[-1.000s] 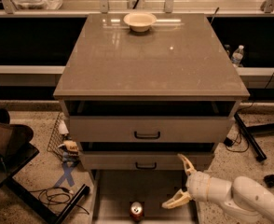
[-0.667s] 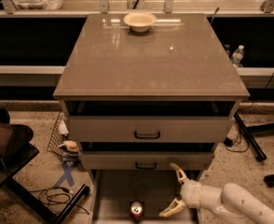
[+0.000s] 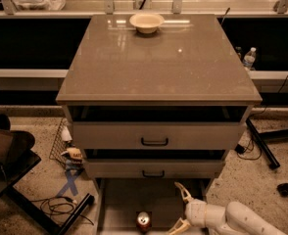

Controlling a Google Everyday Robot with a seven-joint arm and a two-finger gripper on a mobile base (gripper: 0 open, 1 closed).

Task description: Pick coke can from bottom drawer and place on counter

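The coke can (image 3: 143,221) stands upright in the bottom drawer (image 3: 117,199), which is pulled open at the bottom of the view. My gripper (image 3: 179,209) is over the drawer just right of the can, its two pale fingers spread open and pointing left toward the can, with nothing between them. The counter (image 3: 158,62) is the glossy grey-brown top of the cabinet above.
A cream bowl (image 3: 146,22) sits at the counter's far edge. Two upper drawers with black handles (image 3: 154,142) are partly open. A water bottle (image 3: 249,58) stands behind on the right. A dark chair (image 3: 7,155), cables (image 3: 56,207) and a stand leg (image 3: 261,143) lie on the floor.
My gripper and arm have moved left and down, closer to the can. The fingers stay open. The can has not moved.
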